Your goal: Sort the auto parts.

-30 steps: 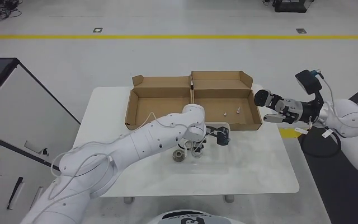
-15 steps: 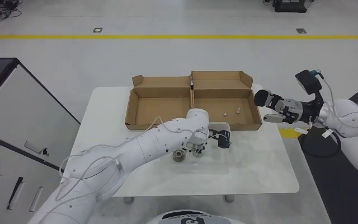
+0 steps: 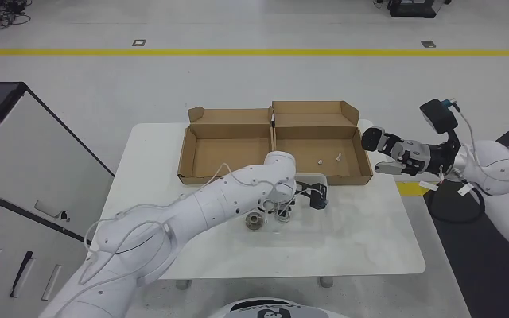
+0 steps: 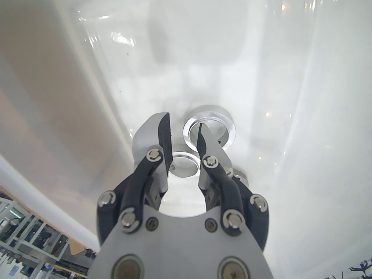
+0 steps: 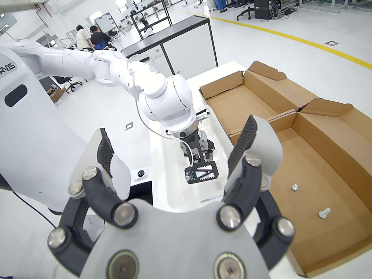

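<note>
Several silver metal rings lie in a white tray point(image 4: 261, 44). My left gripper point(image 4: 181, 134) is open and low over them. One ring point(image 4: 213, 117) lies at its fingertips, with one fingertip point(image 4: 201, 134) over the ring's hole. A second ring point(image 4: 186, 165) lies between the fingers nearer the palm, and a third point(image 4: 242, 177) is partly hidden behind a finger. In the top view the left gripper point(image 3: 282, 208) is in front of the two cardboard boxes. My right gripper point(image 5: 174, 146) is open and holds nothing, hovering off the table's right side point(image 3: 375, 153).
Two open cardboard boxes stand side by side at the back: the left box point(image 3: 227, 151) is bare, the right box point(image 3: 350, 167) holds two small bolts point(image 3: 320, 160) point(image 3: 337, 156). A round dark part point(image 3: 253, 220) lies in the tray point(image 5: 171, 187).
The left arm's wrist has shifted slightly right and settled lower over the rings. The right arm has kept still.
</note>
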